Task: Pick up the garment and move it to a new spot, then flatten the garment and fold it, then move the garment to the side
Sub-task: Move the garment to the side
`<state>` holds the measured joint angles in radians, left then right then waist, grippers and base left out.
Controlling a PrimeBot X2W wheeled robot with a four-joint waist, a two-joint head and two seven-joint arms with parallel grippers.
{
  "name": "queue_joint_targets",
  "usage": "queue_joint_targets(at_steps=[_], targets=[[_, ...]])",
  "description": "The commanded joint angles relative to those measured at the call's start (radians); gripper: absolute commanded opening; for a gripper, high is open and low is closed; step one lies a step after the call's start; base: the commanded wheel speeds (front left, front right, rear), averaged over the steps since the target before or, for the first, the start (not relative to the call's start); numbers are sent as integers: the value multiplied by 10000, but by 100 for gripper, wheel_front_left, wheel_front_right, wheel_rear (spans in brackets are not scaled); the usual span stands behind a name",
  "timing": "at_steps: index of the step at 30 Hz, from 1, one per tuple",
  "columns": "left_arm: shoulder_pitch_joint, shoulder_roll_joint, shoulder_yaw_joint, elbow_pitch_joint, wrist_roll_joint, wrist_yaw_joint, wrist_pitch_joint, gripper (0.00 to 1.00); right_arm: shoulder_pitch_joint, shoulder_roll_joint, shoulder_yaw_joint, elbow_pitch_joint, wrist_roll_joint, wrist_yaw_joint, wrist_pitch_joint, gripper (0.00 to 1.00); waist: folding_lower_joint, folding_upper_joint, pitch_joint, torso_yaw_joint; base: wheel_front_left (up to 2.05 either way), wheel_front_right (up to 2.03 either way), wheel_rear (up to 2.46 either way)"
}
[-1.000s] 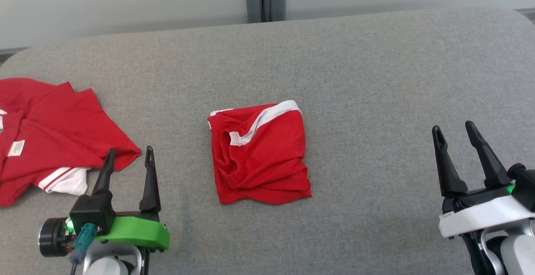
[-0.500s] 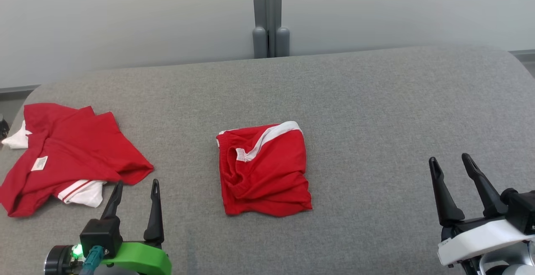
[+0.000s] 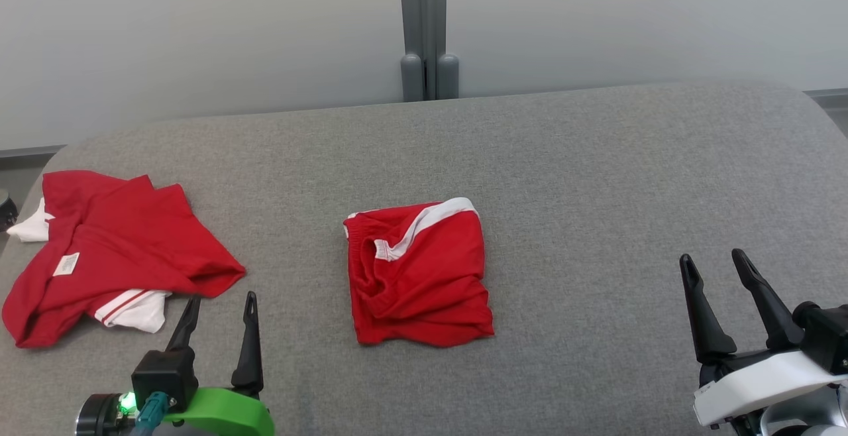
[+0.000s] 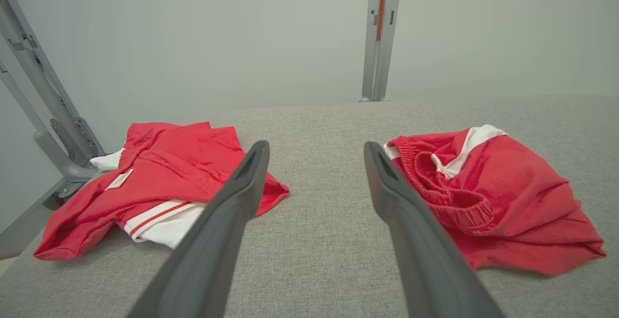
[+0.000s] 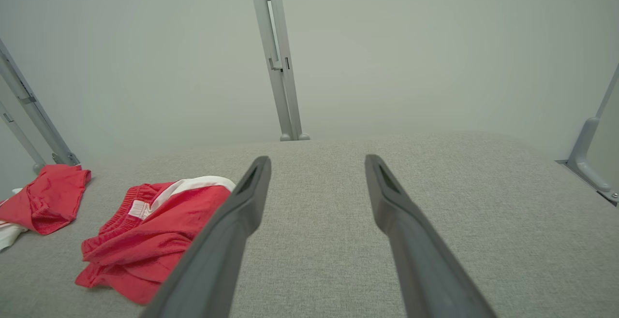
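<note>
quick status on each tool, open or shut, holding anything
Left tool: open, holding nothing.
Right tool: open, holding nothing.

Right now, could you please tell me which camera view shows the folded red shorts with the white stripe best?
The head view: the folded red shorts with the white stripe lie whole and unobstructed. Both wrist views see them low and oblique, each with a finger overlapping one edge.
</note>
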<state>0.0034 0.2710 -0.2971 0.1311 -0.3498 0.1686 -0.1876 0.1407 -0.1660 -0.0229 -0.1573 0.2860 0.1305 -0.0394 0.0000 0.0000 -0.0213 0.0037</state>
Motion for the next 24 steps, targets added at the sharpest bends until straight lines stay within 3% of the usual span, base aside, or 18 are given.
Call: queue_joint_targets(at_steps=[1,9,14,24], targets=[[37,43,-20,20,11,37,-86,100,129,44,-36,-47,-79,4,16,100,0,0,-4,7,0,0,0],[-346,3,-61,-92,28,52,-170,100,94,43,-127,-8,-111,4,111,100,0,0,248,203,0,0,0],[-994,-67,-92,-373,176,43,-284,100,-430,-38,-238,129,-185,4,225,100,0,0,1148,618,0,0,0],[-2618,-584,-416,-515,495,-195,-623,100,-2338,-342,834,1928,228,4,108,100,0,0,3054,1750,0,0,0]])
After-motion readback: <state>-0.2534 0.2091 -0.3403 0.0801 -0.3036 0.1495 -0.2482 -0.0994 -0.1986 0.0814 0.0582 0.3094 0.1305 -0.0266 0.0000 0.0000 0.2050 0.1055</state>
